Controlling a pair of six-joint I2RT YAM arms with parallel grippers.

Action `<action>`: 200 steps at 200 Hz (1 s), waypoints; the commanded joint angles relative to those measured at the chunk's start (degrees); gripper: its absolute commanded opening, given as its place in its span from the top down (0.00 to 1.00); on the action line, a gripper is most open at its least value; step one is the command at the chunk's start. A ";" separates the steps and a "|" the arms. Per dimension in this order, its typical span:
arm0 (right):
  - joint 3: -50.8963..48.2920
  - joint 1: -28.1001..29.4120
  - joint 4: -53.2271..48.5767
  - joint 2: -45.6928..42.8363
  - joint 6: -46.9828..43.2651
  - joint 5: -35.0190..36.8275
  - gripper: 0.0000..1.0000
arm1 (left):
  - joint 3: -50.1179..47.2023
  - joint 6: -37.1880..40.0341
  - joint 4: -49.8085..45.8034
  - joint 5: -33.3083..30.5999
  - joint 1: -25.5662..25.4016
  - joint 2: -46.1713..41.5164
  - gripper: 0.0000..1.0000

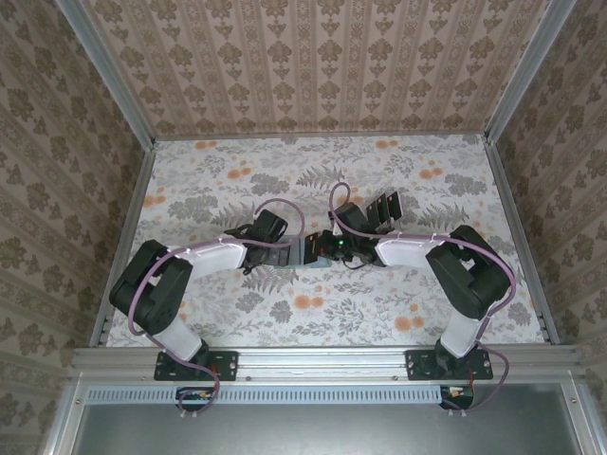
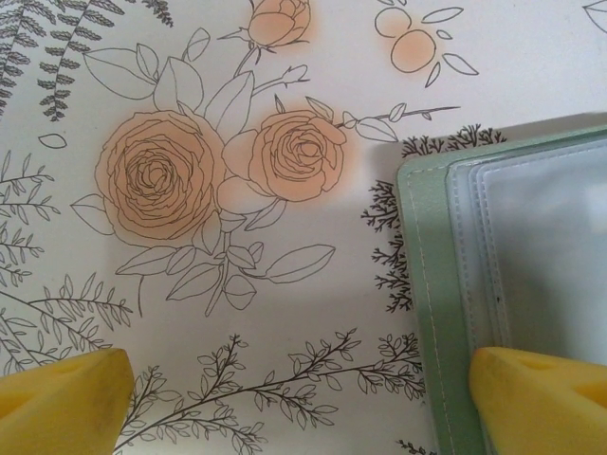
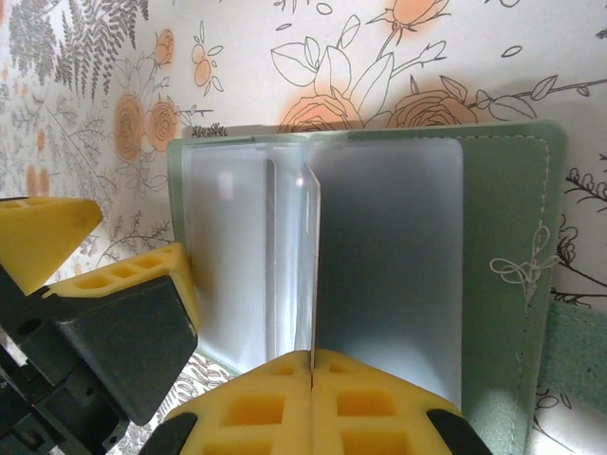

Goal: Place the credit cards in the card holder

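The right claw (image 3: 311,360) is shut on a black credit card over the card holder (image 3: 503,237), the left claw (image 2: 303,398) gapes empty.

Sage-green card holder (image 3: 503,237), yellow right end effector (image 3: 311,374), black credit cards (image 1: 384,209), orange-rose floral tablecloth (image 1: 379,318)

Card holder (image 3: 512,237) on table (image 1: 285,171); credit cards (image 1: 384,210) behind, to its right.

The card holder (image 3: 503,237) has a matt, stitched green cover and glossy translucent plastic sleeves (image 3: 389,265).
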 commanded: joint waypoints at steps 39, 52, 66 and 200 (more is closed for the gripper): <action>-3.93 -2.28 11.04 -0.60 2.44 -6.71 1.00 | 0.01 0.36 -2.28 -1.57 -0.25 0.80 0.00; -4.22 -2.61 12.80 -0.06 2.80 -7.56 1.00 | 0.00 0.42 -2.22 -1.58 -0.27 0.80 0.00; -4.38 -2.83 14.33 0.62 3.29 -8.66 1.00 | 0.01 0.42 -2.27 -1.57 -0.30 0.77 0.00; -5.62 -3.69 18.23 3.66 5.19 -8.72 1.00 | -0.29 0.30 -2.04 -1.31 -0.24 0.79 0.00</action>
